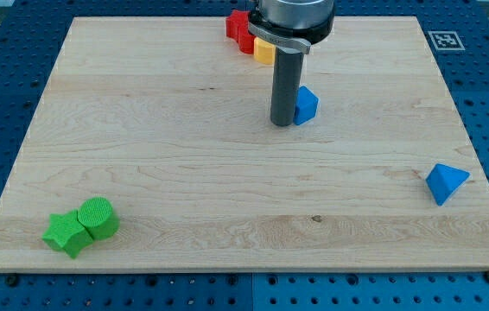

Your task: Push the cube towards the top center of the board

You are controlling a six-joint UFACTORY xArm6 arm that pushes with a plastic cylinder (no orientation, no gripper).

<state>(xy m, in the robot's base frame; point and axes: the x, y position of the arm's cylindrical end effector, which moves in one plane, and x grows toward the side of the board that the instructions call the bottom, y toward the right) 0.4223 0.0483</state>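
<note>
A blue cube sits on the wooden board a little right of centre in the upper half. My tip touches the board right at the cube's left side, touching or nearly touching it. The dark rod rises from there to the arm's head at the view's top, which hides part of the blocks behind it.
Red blocks and a yellow block lie at the top centre, partly hidden by the arm. A blue triangular block lies at the right. A green star block and a green cylinder touch at the bottom left.
</note>
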